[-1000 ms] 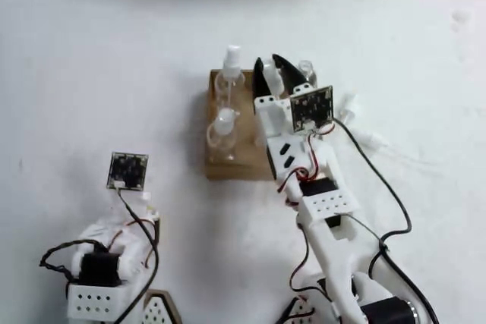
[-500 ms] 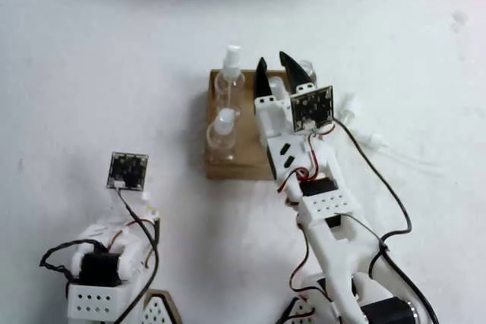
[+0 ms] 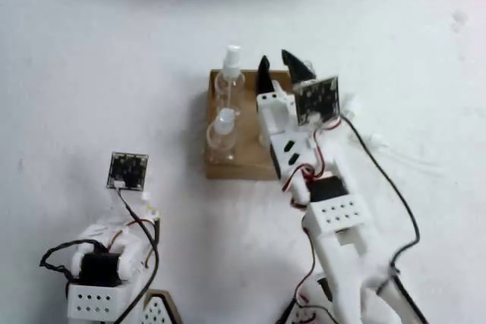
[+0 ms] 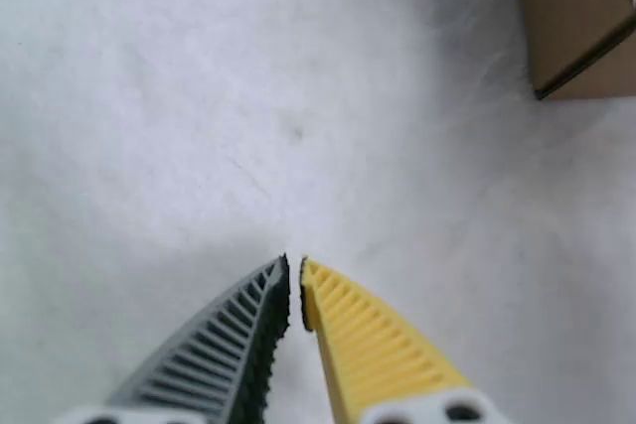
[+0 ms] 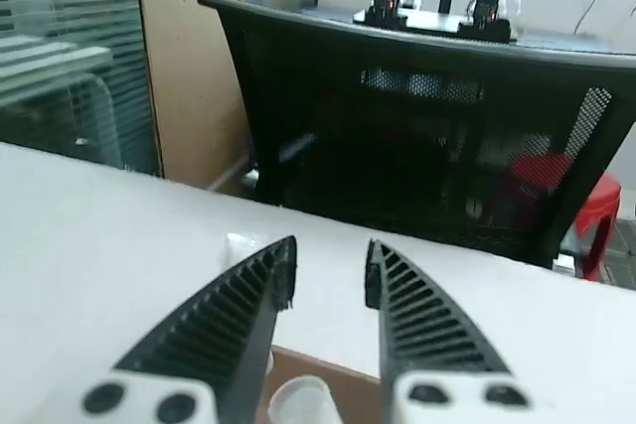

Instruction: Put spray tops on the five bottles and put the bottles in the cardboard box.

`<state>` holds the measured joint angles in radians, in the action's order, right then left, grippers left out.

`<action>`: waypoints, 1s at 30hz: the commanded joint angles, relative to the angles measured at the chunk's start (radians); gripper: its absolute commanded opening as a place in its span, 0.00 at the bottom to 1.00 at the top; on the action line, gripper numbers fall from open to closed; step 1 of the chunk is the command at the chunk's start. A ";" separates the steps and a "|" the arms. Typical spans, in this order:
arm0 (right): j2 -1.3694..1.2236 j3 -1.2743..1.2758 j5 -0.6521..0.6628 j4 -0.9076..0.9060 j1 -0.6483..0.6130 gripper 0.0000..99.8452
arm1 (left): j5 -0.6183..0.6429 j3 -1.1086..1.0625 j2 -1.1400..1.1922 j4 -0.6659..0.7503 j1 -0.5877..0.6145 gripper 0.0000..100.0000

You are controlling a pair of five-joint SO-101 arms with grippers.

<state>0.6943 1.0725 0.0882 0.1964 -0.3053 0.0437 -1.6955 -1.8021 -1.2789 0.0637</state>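
At the centre of the high view, the cardboard box sits on the white tabletop. In its left half are the upper bottle by the top edge and the lower bottle just beneath, the 2 both spray-topped. The right pincer hangs over the box's upper right, fingers narrowly apart, empty. The left pincer — tips touching, empty — is over bare tabletop.

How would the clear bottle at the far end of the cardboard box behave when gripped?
Probably light: the bottle looks clear and empty. Its smooth surface may slip. The cardboard box around it should limit rolling.
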 commanded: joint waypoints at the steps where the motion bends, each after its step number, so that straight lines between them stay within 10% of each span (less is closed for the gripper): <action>1: 0.140 -0.252 -0.012 -0.585 0.004 0.15 | -0.011 0.002 -0.001 0.003 -0.010 0.02; 30: -0.251 -0.546 -0.077 -0.878 -0.038 0.22 | -0.011 0.002 -0.001 0.003 -0.010 0.02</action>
<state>0.4396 0.5738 0.0161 -0.6690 -0.3391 0.0437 -1.6955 -1.8021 -1.2789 0.0637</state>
